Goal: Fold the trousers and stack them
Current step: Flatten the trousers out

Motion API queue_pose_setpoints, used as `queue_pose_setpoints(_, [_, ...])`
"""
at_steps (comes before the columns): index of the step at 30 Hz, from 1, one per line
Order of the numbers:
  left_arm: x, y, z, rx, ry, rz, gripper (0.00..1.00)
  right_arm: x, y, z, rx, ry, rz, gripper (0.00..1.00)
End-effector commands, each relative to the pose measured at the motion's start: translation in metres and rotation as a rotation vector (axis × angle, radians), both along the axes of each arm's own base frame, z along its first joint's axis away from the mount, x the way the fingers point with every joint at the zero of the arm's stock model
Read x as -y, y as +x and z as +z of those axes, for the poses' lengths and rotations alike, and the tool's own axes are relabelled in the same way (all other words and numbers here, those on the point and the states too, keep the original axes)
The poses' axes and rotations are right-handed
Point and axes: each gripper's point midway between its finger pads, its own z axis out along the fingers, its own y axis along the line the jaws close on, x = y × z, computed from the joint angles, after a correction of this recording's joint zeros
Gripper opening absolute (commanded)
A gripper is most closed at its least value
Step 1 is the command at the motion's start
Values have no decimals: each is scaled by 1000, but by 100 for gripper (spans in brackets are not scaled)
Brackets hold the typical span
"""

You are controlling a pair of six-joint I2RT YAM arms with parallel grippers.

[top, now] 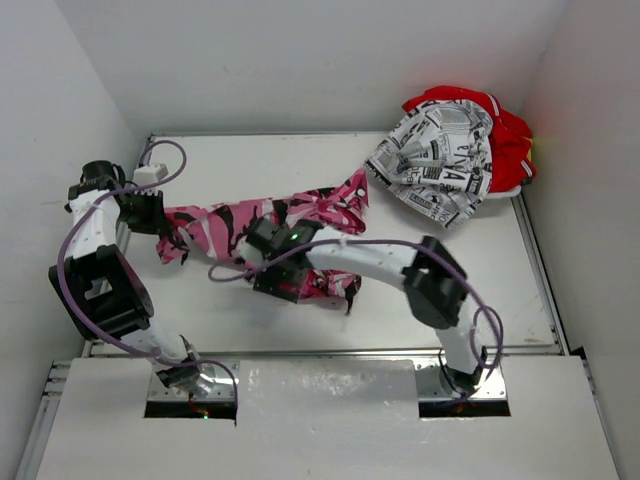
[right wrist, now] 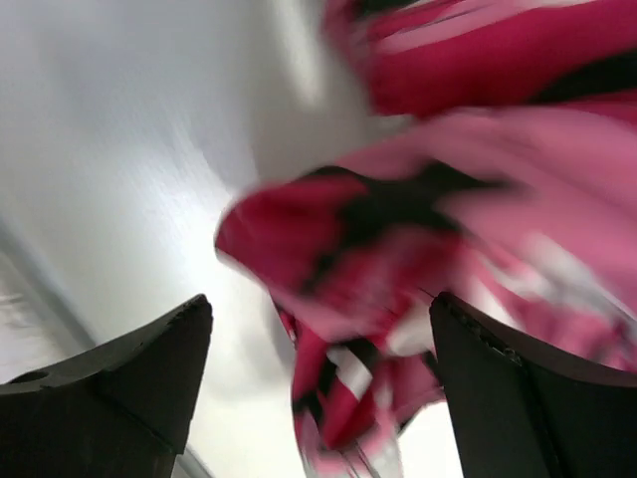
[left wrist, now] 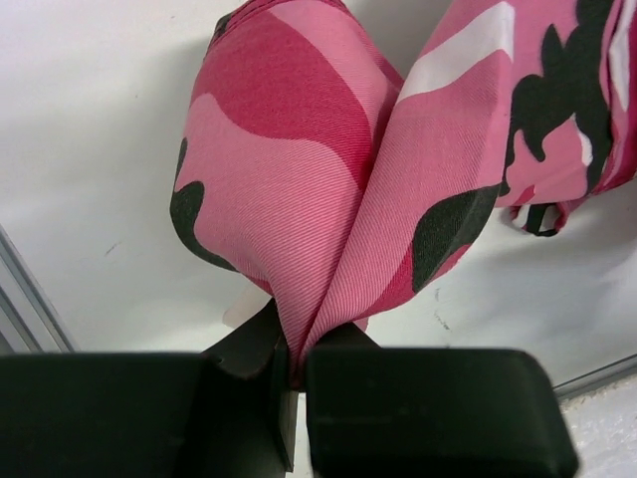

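Left gripper (left wrist: 296, 370): nearest my left wrist camera; its two black fingers (left wrist: 428, 408) were pressed together on a pinched fold of the camouflage pair (left wrist: 289, 179); the cloth fanned up out of the nip in two rounded lobes; from above I saw this claw at the left end of that pair.
Right gripper (right wrist: 320, 309): fingers (right wrist: 129, 368) spread wide with nothing clamped; blurred folds of the camouflage pair lay between and beyond them; I could not tell whether either finger touched the cloth; from above the wrist sat over the middle of the pair, on its near side.
Camouflage pair: pink, white, black and crimson; it lay crumpled and drawn out from left to right across the table (top: 450, 290); I saw no neat fold in it.
Newsprint-patterned pair (top: 440, 165): white with black print; heaped just beyond the right end of the camouflage pair, toward the far side; I could not tell whether the two touched.
Red pair (top: 510, 140): plain red; it lay under the newsprint-patterned pair and showed past its far and right edges; it was farther from the camouflage pair than the newsprint heap was.
Table: white; I saw bare surface on the near side of the camouflage pair.
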Motion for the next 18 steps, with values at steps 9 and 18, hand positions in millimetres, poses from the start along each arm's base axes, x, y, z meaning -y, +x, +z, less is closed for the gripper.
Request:
queue_pose_setpoints(9, [-15,6,-3,13,58,3,0,80,28,128,-177,747,-513,68])
queue_pose_setpoints(18, [-21,2,-7,-11,94,2,0,113,13,55,-433,697,-815,87])
